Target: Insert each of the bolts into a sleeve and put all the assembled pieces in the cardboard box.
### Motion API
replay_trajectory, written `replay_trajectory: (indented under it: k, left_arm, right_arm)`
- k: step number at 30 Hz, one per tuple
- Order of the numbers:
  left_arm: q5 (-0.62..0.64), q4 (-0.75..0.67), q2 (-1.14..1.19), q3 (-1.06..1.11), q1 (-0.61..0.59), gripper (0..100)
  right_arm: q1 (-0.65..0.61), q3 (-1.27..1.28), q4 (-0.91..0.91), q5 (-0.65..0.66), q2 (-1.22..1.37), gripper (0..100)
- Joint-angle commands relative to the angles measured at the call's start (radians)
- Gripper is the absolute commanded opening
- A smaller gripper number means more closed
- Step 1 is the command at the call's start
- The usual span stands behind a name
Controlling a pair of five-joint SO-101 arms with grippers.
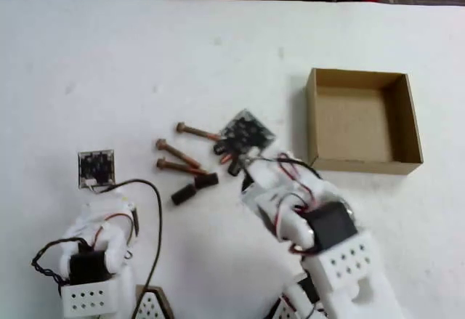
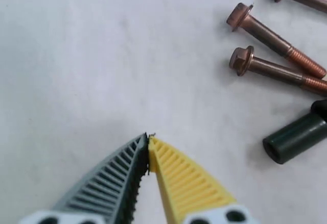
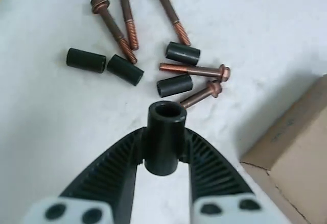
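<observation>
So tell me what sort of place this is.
Probably a robotics test bench: two white plastic robot arms at a plain white table, with loose copper-coloured bolts, short black cylindrical sleeves and an open brown cardboard box.

Five copper flanged bolts (image 3: 108, 29) lie flat across the upper middle of the right wrist view, with four black sleeves (image 3: 86, 59) among them. A fifth sleeve (image 3: 164, 127) stands bore-up at centre, pinched in the right gripper (image 3: 163, 133). The open cardboard box (image 1: 363, 165) sits right of centre in the high view.
</observation>
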Motion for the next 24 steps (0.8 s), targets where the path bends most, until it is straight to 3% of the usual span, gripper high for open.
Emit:
replay_trajectory:
  k: [1,6,11,24]
  left_arm:
    - [-0.167,-0.043,-0.012,0.000,-0.042,2]
    - [-0.316,-0.051,-0.012,0.000,-0.070,2]
    - [-0.598,-0.020,-0.012,0.000,-0.085,2]
    - [-0.606,-0.015,-0.012,-0.017,-0.085,2]
  right_arm:
    - [0.087,-0.005,-0.001,0.018,-0.091,1.6]
    - [0.157,-0.002,-0.001,0.018,-0.131,1.6]
    - [0.177,0.086,-0.041,0.015,-0.188,1.6]
    - [0.179,0.310,-0.087,-0.026,-0.507,1.6]
